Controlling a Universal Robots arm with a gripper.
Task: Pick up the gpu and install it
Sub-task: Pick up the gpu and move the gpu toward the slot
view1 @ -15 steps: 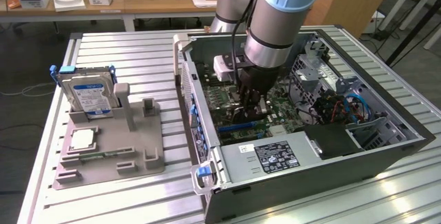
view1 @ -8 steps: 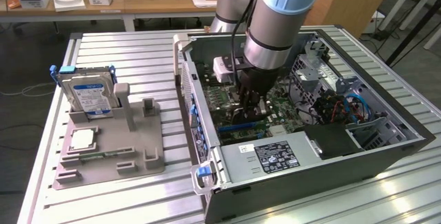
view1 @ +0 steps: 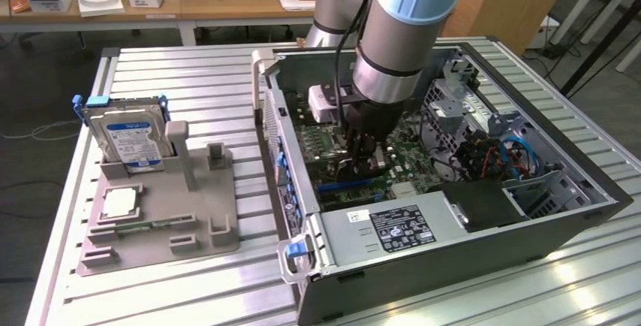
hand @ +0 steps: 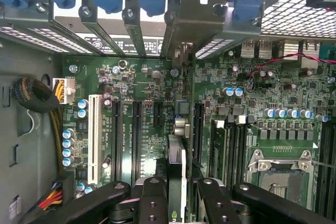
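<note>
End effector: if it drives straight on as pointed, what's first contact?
Probably the motherboard around its expansion slots; the gpu clamped in the end effector leads and would touch before the fingers. Depth unclear.

Arm (view1: 406, 18) reaching steeply down, wrist (view1: 386, 82) vertical, fingers (hand: 153, 200) apparently narrowly clamped

Exterior camera looks down on the open computer case (view1: 451, 266); wrist camera faces the shared motherboard (hand: 147, 93) close up.

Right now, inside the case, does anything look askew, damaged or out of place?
Nothing stands out. The gripper holds the gpu edge-on over the motherboard slots, with no visible tilt or damage.
</note>
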